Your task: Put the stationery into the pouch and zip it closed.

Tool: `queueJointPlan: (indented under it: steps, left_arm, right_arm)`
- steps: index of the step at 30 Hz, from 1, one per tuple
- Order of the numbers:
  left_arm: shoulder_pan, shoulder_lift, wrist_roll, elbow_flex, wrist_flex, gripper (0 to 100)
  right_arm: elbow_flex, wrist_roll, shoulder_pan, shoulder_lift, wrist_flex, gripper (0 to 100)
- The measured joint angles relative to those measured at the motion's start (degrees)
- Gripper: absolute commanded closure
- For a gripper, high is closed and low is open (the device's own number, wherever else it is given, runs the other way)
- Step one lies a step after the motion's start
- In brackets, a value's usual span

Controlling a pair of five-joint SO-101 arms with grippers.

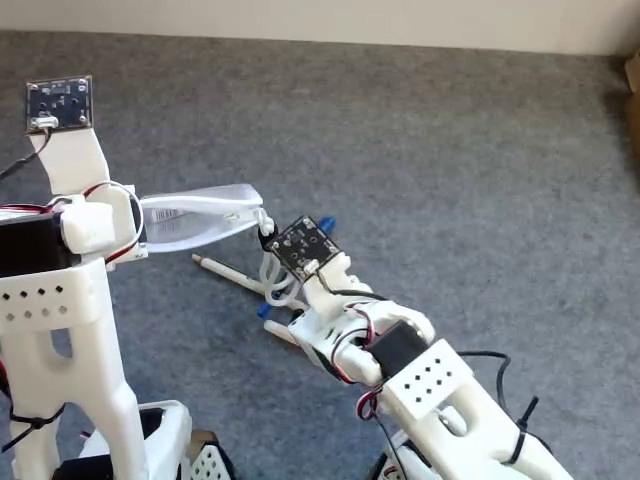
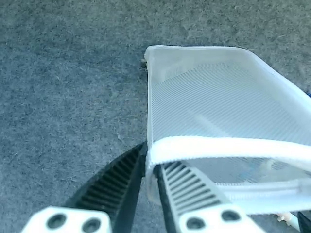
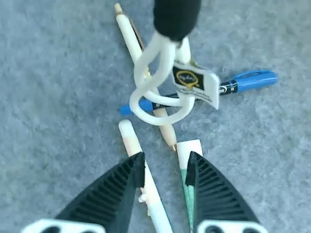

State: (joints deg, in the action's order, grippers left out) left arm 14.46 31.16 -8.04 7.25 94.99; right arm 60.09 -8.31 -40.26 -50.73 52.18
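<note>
The pouch is partly cut off, its rim pinched in the left tool. Beside the pouch, the right tool points down, narrowly parted, over crossed pens, seemingly gripping none.

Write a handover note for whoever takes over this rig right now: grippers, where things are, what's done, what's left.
Left gripper: fingers shut on one edge of the pouch.
Right gripper: fingers open, low over the stationery, holding nothing.
On the grey mat: a white pen, a second white pen, a blue marker and a green-and-white piece by the right fingers.
Done: pouch gripped; its mouth looks unzipped.
Left: load every item, then zip it closed.
</note>
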Motion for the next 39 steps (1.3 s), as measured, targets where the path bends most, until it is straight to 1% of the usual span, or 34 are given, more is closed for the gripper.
queueJointPlan:
  steps: [8, 25, 34, 39]
  left_arm:
    - [0.0, 0.0, 0.0, 0.0, 0.0, 99]
    - [0.0, -0.2, 0.0, 0.0, 0.0, 99]
    - [0.0, -0.2, 0.0, 0.0, 0.0, 99]
    - [0.1, -0.2, 0.0, 0.0, 0.0, 99]
  right_arm:
    - [-3.2, -1.9, 4.3, 9.1, 0.0, 86.1]
    - [-11.7, -2.1, 5.0, 26.7, -0.5, 86.1]
    - [-17.5, -2.2, 8.4, 38.5, -0.1, 86.1]
    - [-17.6, -6.1, 8.2, 40.8, -0.4, 86.1]
